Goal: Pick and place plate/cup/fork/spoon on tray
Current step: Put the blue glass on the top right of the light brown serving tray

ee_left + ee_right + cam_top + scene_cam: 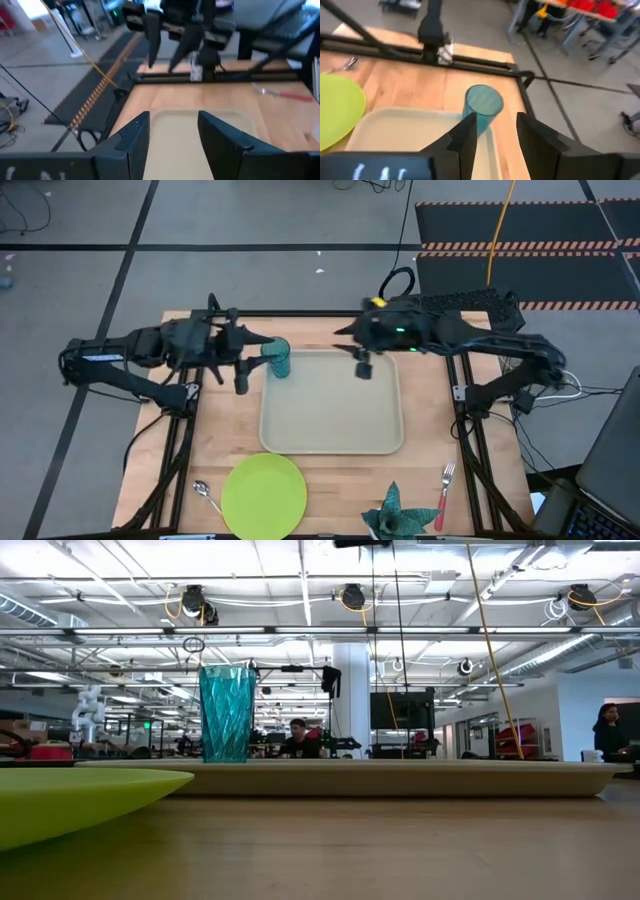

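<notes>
The teal cup [277,359] stands upright on the beige tray [335,430], in its far left corner; it also shows in the low view [227,713] and the right wrist view [483,106]. My left gripper [252,360] is open and empty just left of the cup, above the tray's left rim. My right gripper [356,352] is open and empty above the tray's far right part, facing the cup. The lime-green plate [264,494], the silver spoon [207,496] and the red-handled fork [444,495] lie on the table near its near edge.
A spiky teal leafy object [392,516] lies at the near edge between plate and fork. The tray's middle and near part [175,145] are bare. People and equipment show in the room beyond the table.
</notes>
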